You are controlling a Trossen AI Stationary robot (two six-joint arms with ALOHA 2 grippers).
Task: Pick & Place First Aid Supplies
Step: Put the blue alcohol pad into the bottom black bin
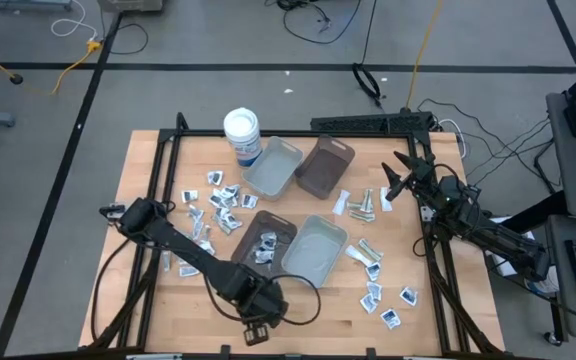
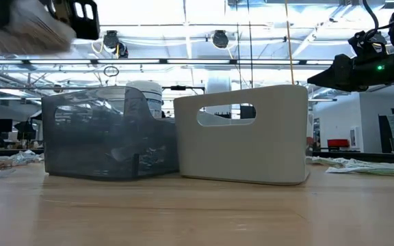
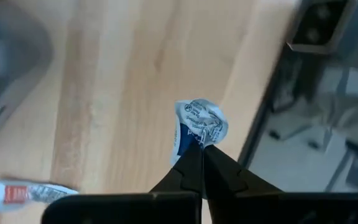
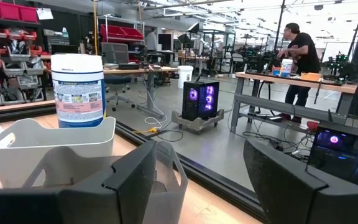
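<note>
The left gripper (image 3: 201, 149) has its jaws pressed fully together on one small white and blue packet (image 3: 199, 122), which is pinched by its lower edge and sticks up crumpled above the tips. In the high view this gripper (image 1: 257, 322) is at the near edge of the bench (image 1: 148, 300), well apart from the trays, and the packet itself cannot be seen from there. I judge that the step in hand is to carry this packet to a tray, probably the near brown tray (image 1: 268, 243), which already holds several packets, or the grey tray (image 1: 316, 247) beside it. To do it well, the arm should lift enough to clear the tray wall, because the hold is only on a thin edge and a knock could pull the packet out. It should let go only when the packet is well inside the rim. Many other supplies (image 1: 218, 205) lie scattered on the bench. The right gripper (image 1: 400, 178) waits with its jaws wide apart and empty at the far right side.
</note>
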